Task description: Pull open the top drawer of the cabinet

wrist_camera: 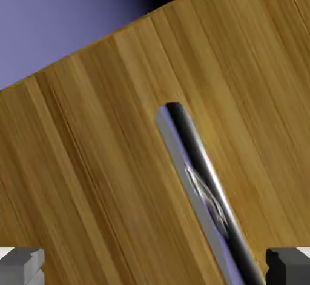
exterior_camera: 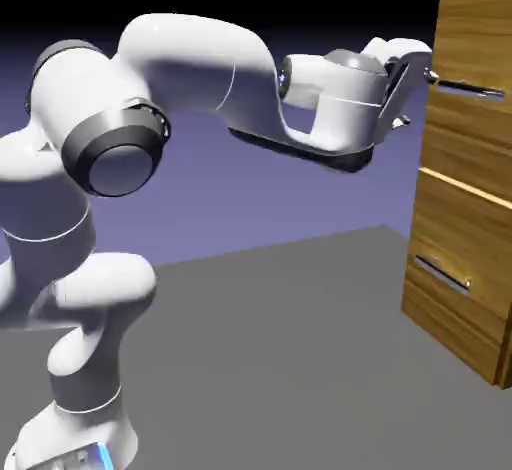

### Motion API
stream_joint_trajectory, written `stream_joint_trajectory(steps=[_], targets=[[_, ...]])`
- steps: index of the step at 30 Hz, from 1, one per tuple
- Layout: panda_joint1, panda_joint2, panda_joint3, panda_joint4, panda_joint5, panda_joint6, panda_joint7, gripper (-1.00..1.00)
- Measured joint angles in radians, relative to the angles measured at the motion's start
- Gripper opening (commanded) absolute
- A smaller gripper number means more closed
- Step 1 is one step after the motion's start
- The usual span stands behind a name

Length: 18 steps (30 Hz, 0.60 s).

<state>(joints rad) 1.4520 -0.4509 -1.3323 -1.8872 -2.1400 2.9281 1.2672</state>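
At the upper right of the frame, a slick bar for my open grip

In the exterior view's upper right, the top drawer sits in the cabinet, its front flush and closed. My gripper is spread wide with nothing pinched. In the hand view, the handle slants from the middle of the frame to the bottom edge, nearer my right-hand tip there; whether I touch it I cannot tell. The bar looks hard, smooth and likely slippery, the drawer rigid and perhaps heavy to start. I should straddle the bar near its middle, lined up square across it, close firmly, then draw straight out, since a grip at its end could slide off
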Motion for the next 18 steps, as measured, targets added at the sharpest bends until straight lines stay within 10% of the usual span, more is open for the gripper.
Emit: stream_joint_trajectory(steps=[18], targets=[[0.512,-0.068,-0.437,0.322,-0.363,-0.024,-0.045,0.00]])
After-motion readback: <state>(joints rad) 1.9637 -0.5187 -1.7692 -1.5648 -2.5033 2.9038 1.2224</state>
